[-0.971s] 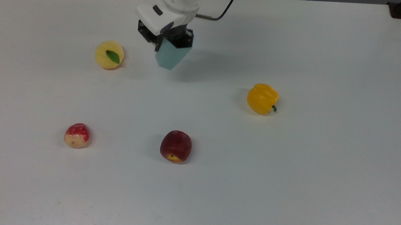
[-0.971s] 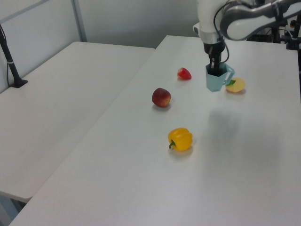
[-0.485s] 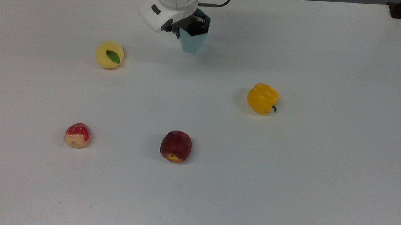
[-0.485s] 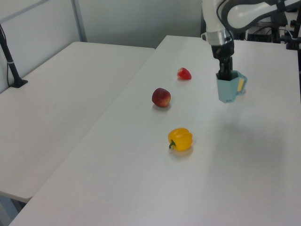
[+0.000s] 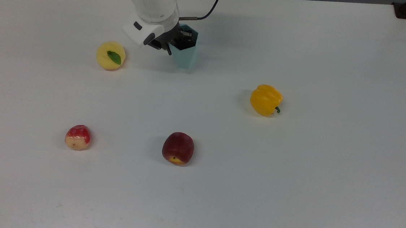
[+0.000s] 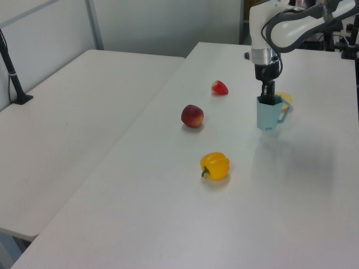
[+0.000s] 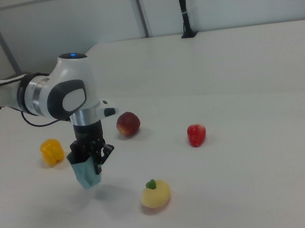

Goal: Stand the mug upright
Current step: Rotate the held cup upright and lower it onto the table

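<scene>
Mug (image 5: 185, 55) one, fruits four.

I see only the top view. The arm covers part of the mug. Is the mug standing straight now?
Observer: Yes. In the left view the mug stands straight, wide rim up, narrow base down.
Operator: Where is its handle?
Observer: In the left view the handle sticks out on the left view's right, toward the yellow fruit behind it.
Operator: Is the base on the table?
Observer: In the right view the base sits low over the table, with its shadow close beside it. I cannot tell whether a gap is left. The jaws grip the rim.
</scene>
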{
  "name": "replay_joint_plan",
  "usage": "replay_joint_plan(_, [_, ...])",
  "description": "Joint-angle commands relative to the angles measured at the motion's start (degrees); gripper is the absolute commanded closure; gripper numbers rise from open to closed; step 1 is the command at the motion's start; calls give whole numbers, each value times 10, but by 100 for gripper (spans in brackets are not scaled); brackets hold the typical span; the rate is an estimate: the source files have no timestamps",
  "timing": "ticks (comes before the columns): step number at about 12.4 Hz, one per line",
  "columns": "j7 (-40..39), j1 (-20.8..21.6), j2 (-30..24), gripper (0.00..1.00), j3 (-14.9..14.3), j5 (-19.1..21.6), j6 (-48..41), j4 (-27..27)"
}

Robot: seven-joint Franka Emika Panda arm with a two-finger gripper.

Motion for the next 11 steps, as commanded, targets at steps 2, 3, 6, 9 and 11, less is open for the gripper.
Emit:
replay_joint_plan(2, [-61,0,22,100,-5,22,25,-8])
replay_joint_plan(3, [-56,-2,25,100,-5,22,28,-7])
replay_joint_plan(6, [-46,-12,38,100,-6,48,29,7])
replay_joint_plan(9, [-2,-11,40,100,-6,48,43,10])
replay_joint_plan(11, [19,-10,45,100,-6,42,57,9])
